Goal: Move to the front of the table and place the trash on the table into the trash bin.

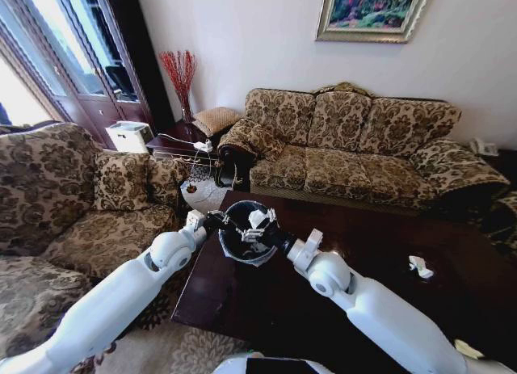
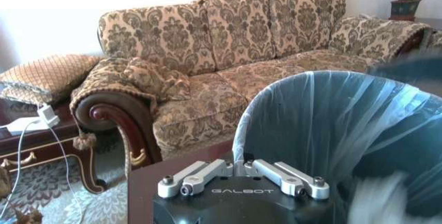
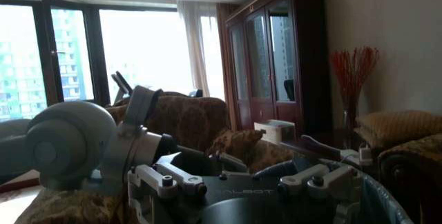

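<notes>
The trash bin (image 1: 242,243), lined with a clear bag, stands on the far left corner of the dark glossy table (image 1: 363,245). My left gripper (image 1: 216,221) is at the bin's left rim and is shut on it; in the left wrist view the bin (image 2: 324,120) rises right in front of it. My right gripper (image 1: 257,226) hangs over the bin's mouth, and a white blur lies low inside the bag. A white crumpled piece of trash (image 1: 420,266) lies on the table to the right. A pale scrap (image 1: 468,349) sits near the front right edge.
A patterned sofa (image 1: 355,140) runs behind the table, with an armchair (image 1: 65,196) to the left. A low side table (image 1: 182,140) with a vase of red twigs stands in the far corner. Carpet lies between the armchair and the table.
</notes>
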